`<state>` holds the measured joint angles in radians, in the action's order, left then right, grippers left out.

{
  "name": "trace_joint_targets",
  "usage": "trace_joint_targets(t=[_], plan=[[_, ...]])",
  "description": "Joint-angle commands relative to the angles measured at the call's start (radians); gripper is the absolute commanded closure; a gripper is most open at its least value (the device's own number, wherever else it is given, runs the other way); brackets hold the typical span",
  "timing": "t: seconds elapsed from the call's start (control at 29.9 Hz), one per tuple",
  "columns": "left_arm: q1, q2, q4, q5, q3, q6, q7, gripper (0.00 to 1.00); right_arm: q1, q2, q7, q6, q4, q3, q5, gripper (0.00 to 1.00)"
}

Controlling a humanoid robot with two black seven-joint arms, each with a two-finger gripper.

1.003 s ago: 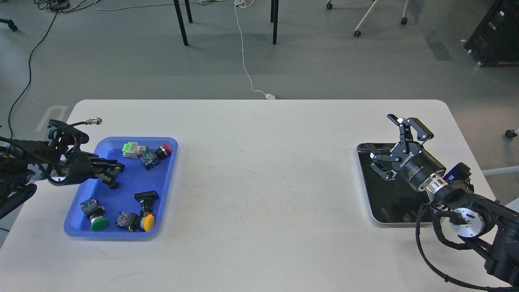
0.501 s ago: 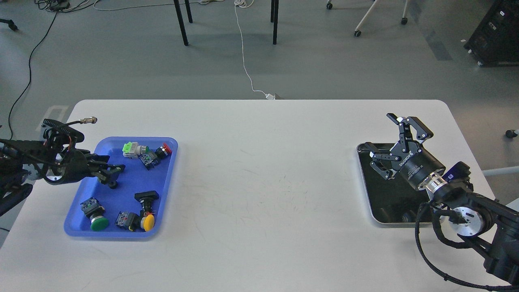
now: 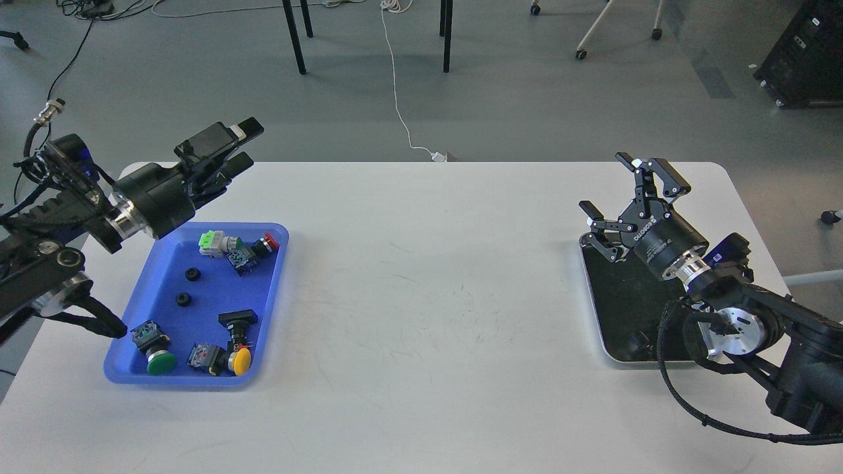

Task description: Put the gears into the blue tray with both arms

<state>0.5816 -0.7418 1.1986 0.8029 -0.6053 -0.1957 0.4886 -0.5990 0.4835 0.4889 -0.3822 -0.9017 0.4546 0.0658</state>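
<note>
2 gears (image 3: 192, 274) lie flat in the blue tray (image 3: 158, 273), in its bare left part, one a little nearer than the other and a little apart from it. Around them lie push-button switches (image 3: 238, 247) with green, yellow and red caps. The left gripper (image 3: 238, 144) is raised above the far edge of the tray, it holds nothing, and its fingers are wide open. The right gripper (image 3: 622, 194) hovers over the far left corner of the steel tray (image 3: 602, 329) at the right side of the table (image 3: 428, 296); its fingers are spread wide and empty. In the dark inside of this tray, near its near edge, I see some small round shapes, but I cannot tell if they are gears. I judge a gear as light, stiff and not fragile, but small and low, so it can slip or flip easily. The best hold seems to be across the outer teeth, with the fingertips coming straight down to the surface.
</note>
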Motion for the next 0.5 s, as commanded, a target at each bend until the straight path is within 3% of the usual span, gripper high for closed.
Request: trace_joint_targets(t=[0.0,0.1,0.23,0.47], plan=[[-0.17,0.14,0.025,-0.037,-0.206,0.012,0.0,0.02,0.004,-0.003,0.0,0.087,-0.04,0.0,0.0,0.04],[-0.262,0.258,0.026,-0.041,-0.332,0.009,0.0,0.02,0.011,-0.008,0.0,0.143,-0.031,-0.004,0.006,0.01],[-0.365,0.377,0.013,-0.039,-0.451,0.002,-0.108,0.02,0.012,-0.02,0.0,0.155,-0.034,0.003,0.008,0.01],[-0.401,0.438,-0.004,-0.036,-0.467,0.006,-0.117,0.02,0.018,-0.022,0.0,0.149,-0.042,0.009,0.006,0.01]])
